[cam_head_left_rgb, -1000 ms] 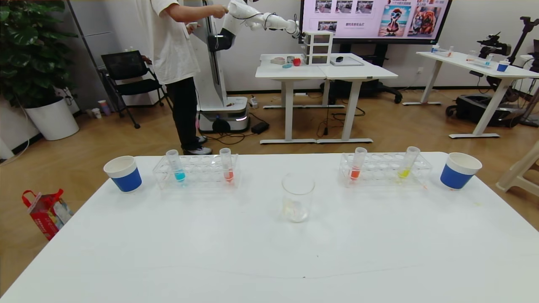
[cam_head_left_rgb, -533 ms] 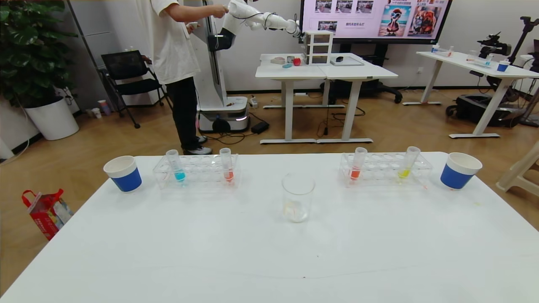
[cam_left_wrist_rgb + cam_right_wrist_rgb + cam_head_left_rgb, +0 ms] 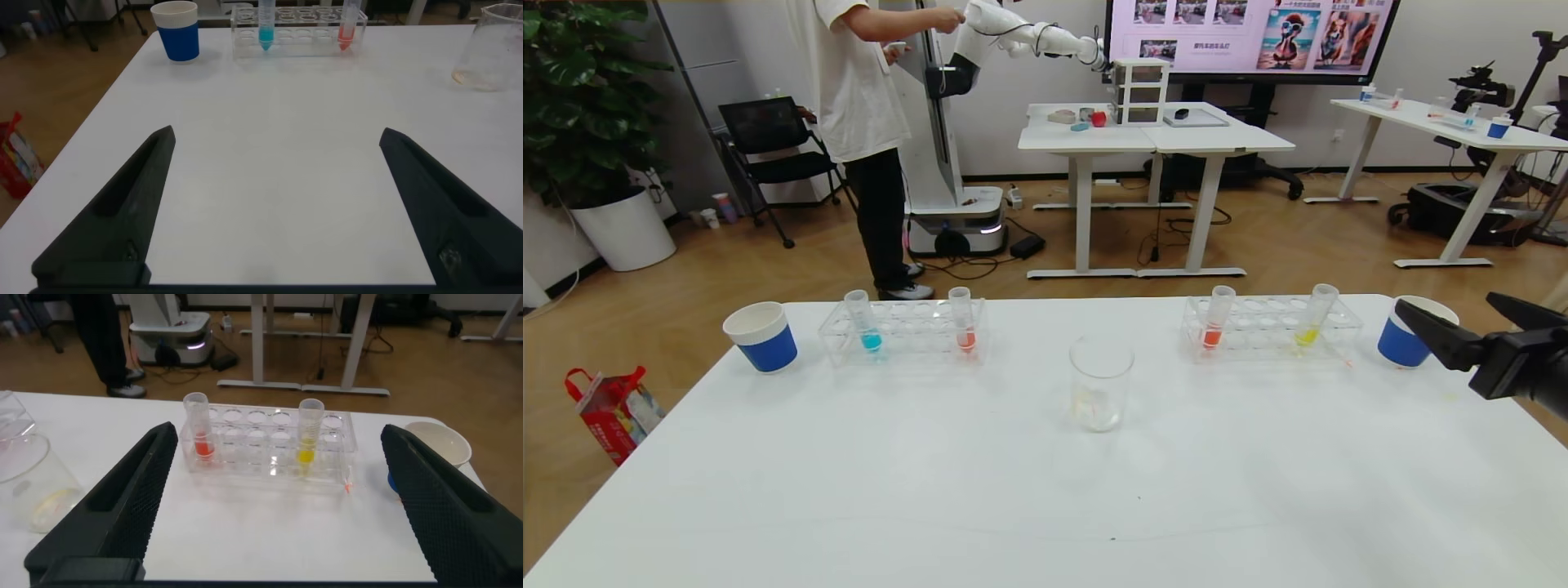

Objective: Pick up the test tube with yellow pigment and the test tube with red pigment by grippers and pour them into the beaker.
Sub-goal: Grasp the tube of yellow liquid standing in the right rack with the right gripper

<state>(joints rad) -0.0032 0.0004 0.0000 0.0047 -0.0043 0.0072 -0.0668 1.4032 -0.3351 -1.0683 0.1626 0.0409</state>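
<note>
Wood floor point(image 3: 727, 269), white desks point(image 3: 1156, 139), perhaps screen point(image 3: 1250, 37)

R gripper point(image 3: 1462, 320) at table's right edge, jaws wide apart, L gripper point(image 3: 274, 204) low, spread wide

We can read no text, label, brand or number anywhere. The large wall screen point(image 3: 1250, 37) at the upper right of the head view carries small captions among its pictures, but we cannot make them out.
</note>
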